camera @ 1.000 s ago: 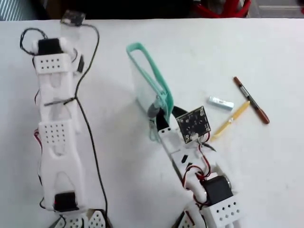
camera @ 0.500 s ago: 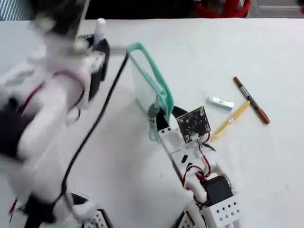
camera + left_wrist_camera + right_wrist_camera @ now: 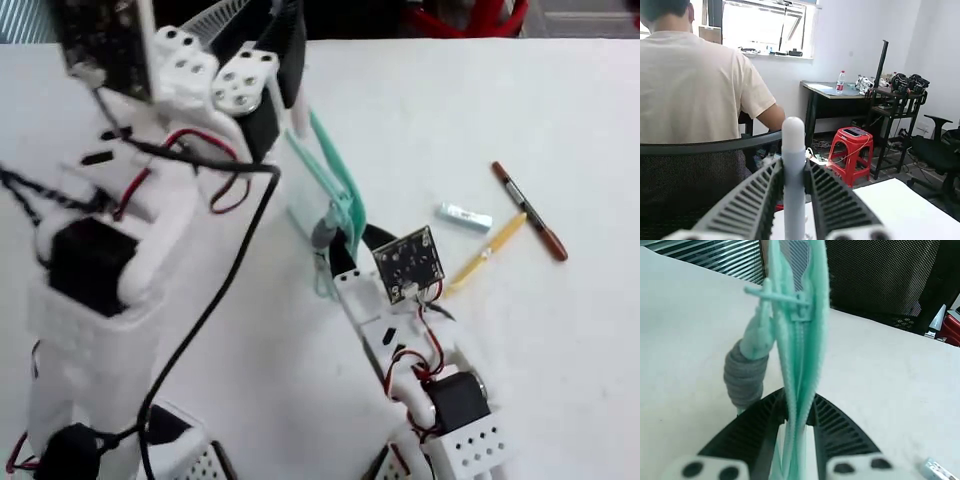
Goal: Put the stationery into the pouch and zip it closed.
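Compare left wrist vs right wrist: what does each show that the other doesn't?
Left wrist has: the left gripper shut on a white pen, held upright, and a desk in the room behind.
Right wrist has: the right gripper shut on the pouch at its teal zipper edge, with the grey-wrapped zip pull beside it.
Shared: the white table and a black mesh chair beyond it.

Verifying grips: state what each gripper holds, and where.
Left gripper: pale grey round-tipped pen, clamped on its barrel. Right gripper: clear pouch, clamped on its mint-green zipper edge.
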### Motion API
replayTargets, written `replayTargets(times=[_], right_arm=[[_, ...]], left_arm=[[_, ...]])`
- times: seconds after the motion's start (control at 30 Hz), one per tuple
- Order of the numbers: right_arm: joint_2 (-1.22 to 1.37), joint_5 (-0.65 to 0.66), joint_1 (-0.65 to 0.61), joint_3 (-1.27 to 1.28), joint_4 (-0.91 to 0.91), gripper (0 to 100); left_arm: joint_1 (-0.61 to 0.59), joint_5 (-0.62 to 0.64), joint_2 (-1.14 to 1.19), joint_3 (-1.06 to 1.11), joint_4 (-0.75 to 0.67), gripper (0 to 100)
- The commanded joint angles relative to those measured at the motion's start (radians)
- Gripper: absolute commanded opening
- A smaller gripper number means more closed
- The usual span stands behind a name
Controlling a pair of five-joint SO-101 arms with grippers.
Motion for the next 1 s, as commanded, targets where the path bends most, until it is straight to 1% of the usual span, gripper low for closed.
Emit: replayTargets(times=[0.0, 0.1, 0.2, 0.3, 0.4, 0.47, 0.53, 0.6, 0.73, 0.83, 0.97], right_arm=[[0.002, -0.003, 0.008, -0.005, -0.016, 1.9], [0.002, -0.003, 0.008, -0.005, -0.016, 1.9], [0.002, -0.003, 0.008, -0.005, -0.016, 1.9], [0.002, -0.003, 0.008, -0.005, -0.016, 1.9], [0.002, -0.003, 0.008, -0.005, -0.016, 1.9], [0.002, -0.003, 0.008, -0.005, -0.016, 1.9], [0.002, -0.003, 0.008, -0.005, -0.016, 1.9], [0.002, -0.003, 0.008, -0.005, -0.016, 1.9], [0.002, -0.003, 0.008, -0.005, -0.016, 1.9], [0.002, -0.003, 0.008, -0.005, -0.016, 1.9], [0.002, -0.003, 0.008, -0.005, -0.016, 1.9]], left_arm=[[0.012, 0.005, -0.021, 0.120, -0.187, 2], [0.005, 0.002, -0.021, 0.193, -0.216, 2], [-0.024, 0.002, -0.015, 0.239, -0.227, 2], [-0.062, 0.002, -0.021, 0.302, -0.272, 2], [-0.064, 0.002, -0.015, 0.365, -0.290, 3], [-0.058, -0.025, -0.016, 0.405, -0.279, 8], [-0.045, -0.051, -0.021, 0.428, -0.261, 16], [-0.048, -0.041, -0.021, 0.428, -0.226, 22], [-0.048, -0.046, -0.035, 0.408, -0.157, 23], [-0.085, -0.041, -0.059, 0.379, -0.118, 23], [-0.154, -0.041, -0.056, 0.422, -0.121, 23]])
